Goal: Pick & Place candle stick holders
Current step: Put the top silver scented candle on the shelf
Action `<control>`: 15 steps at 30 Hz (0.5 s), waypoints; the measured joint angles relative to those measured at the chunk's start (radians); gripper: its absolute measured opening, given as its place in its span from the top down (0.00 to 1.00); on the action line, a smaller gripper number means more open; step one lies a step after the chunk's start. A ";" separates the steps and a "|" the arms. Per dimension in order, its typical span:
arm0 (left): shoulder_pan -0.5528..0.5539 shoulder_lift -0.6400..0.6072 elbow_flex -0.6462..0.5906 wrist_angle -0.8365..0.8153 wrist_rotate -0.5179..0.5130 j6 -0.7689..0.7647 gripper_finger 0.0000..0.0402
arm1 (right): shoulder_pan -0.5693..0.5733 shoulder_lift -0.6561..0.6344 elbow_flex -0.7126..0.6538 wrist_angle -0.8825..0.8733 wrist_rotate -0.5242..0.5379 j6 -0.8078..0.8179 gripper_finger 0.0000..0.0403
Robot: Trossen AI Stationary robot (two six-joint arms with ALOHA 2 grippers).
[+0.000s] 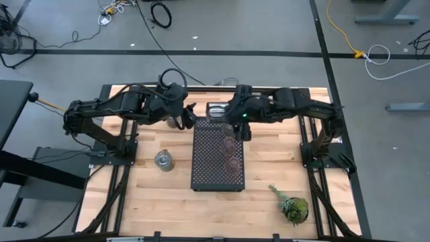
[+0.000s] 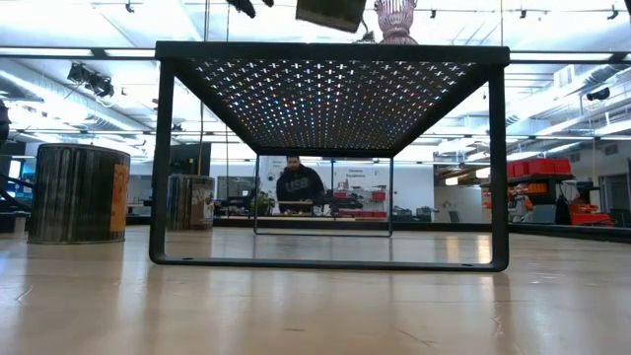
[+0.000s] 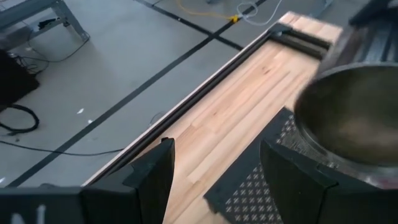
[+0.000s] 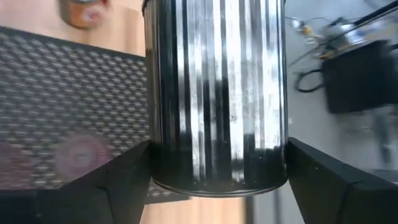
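At about 9 o'clock from the black perforated tray (image 1: 201,176), a labelled silvery holder (image 1: 164,160) stands upright on the wooden table (image 1: 269,225), well apart from both arms; it looks like one yet to be collected. Up at the tray's 11 o'clock corner the left gripper (image 1: 187,117) hovers with its fingers (image 3: 152,180) part open. The gap between them shows only bare wood and the tray's corner, so it carries nothing. The silvery holder (image 1: 176,122) in the right gripper is held up just beside it, its rim looming against one finger in the left wrist view. I cannot tell whether they touch. My guess is that this arm is lining up on that cup and needs to centre it between the fingers before closing. At 12 o'clock, over the tray's far edge, the right gripper (image 1: 236,128) is clamped on a fluted silvery holder (image 4: 217,93), one finger on each side of its wall. The holder is held on its side, so it must be turned upright to go down flat on the mesh without tipping. Below it, near the tray's middle, three pinkish-brown holders (image 1: 228,143) sit one behind the other, which leaves room alongside them for the held one. Far off at 4 o'clock a leafy sprig (image 1: 290,205) lies on the table, no part of the job.
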 joint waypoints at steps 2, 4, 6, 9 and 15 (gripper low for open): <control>0.000 0.000 0.000 -0.026 0.000 0.000 0.41 | 0.006 0.017 0.000 0.001 0.047 -0.032 0.23; 0.000 0.000 0.000 -0.052 0.000 0.000 0.41 | 0.013 0.035 0.000 0.002 0.084 -0.053 0.23; 0.000 0.000 0.000 -0.075 0.000 0.000 0.41 | 0.027 0.055 0.000 0.006 0.133 -0.091 0.23; 0.000 0.000 0.000 -0.119 0.000 0.000 0.41 | 0.056 0.075 0.000 0.042 0.232 -0.179 0.23; 0.000 0.000 0.000 -0.204 0.000 0.000 0.41 | 0.104 0.111 0.000 0.081 0.365 -0.322 0.23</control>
